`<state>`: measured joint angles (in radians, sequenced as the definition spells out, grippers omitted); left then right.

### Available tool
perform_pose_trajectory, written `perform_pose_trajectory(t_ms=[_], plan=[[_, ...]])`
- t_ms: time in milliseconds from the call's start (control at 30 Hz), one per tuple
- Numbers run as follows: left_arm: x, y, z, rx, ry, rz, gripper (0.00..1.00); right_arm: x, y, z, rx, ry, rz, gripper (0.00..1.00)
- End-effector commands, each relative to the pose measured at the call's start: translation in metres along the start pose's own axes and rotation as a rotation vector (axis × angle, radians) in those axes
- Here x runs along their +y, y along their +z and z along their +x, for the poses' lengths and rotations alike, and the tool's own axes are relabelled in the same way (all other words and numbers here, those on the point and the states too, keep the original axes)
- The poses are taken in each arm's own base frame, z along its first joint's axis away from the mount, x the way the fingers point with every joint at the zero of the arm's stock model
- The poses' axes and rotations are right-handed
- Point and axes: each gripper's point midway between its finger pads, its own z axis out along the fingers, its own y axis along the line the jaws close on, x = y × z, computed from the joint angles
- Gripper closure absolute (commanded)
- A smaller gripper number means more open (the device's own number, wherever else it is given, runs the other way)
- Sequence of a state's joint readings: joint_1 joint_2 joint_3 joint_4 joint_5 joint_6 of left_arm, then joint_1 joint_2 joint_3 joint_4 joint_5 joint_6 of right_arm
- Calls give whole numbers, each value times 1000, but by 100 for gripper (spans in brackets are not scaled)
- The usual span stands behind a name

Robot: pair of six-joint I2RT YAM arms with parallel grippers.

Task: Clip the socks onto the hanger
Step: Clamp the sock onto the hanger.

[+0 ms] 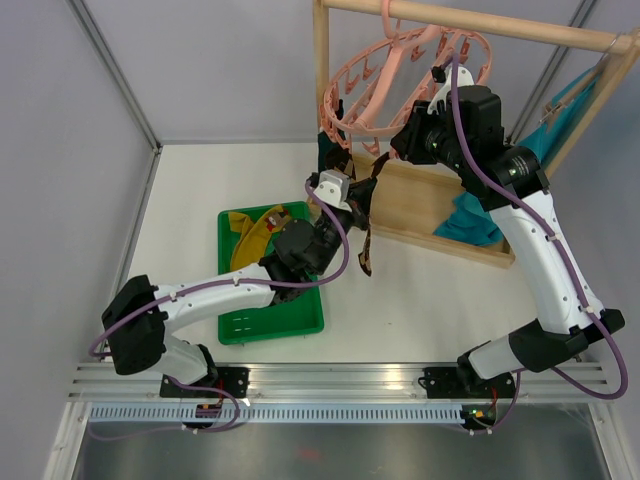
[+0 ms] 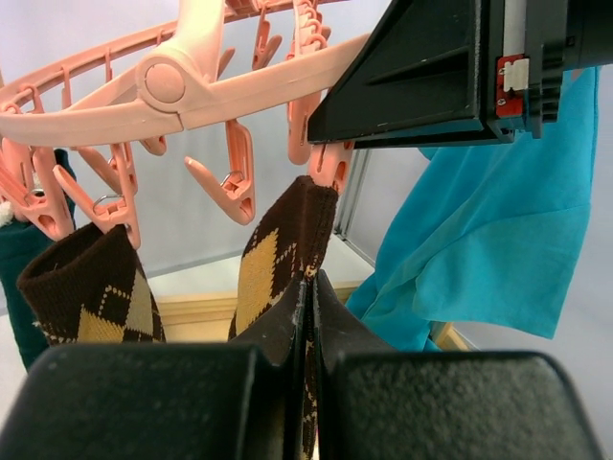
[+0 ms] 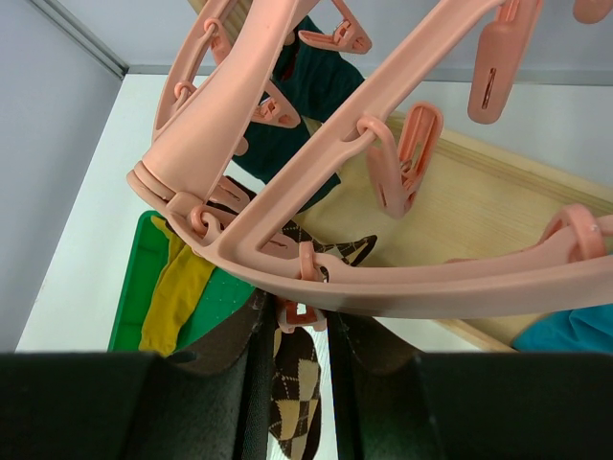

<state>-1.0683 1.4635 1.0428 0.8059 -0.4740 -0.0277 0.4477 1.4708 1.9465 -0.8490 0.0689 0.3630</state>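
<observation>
Brown argyle sock rises straight from my left gripper, pinched flat between its fingers, cuff in the pink clip just above. My right gripper squeezes that clip under the hanger. Clipping step, I'd say; next, ease off the clip so it bites, then free the sock.

Glossy plastic hanger; knitted cloth argyle sock; matt wood rack.
</observation>
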Motion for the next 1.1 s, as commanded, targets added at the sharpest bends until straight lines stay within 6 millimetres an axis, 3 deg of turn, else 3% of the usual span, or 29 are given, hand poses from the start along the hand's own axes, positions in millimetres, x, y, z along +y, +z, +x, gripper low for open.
perform_pose_trajectory(t_ms=[0,233,633,1067], plan=[[-11,7,-18,-43,-10,35,98,7,-4,-34,-123,33,-17,100],[-17,10,-8,-11,4,65,98,8,-5,-35,-127,33,-17,100],[-21,13,-8,-12,8,78,98,7,-6,-37,-132,31,-17,100],[-8,9,5,7,16,37,98,7,-9,-41,-143,31,-10,100]])
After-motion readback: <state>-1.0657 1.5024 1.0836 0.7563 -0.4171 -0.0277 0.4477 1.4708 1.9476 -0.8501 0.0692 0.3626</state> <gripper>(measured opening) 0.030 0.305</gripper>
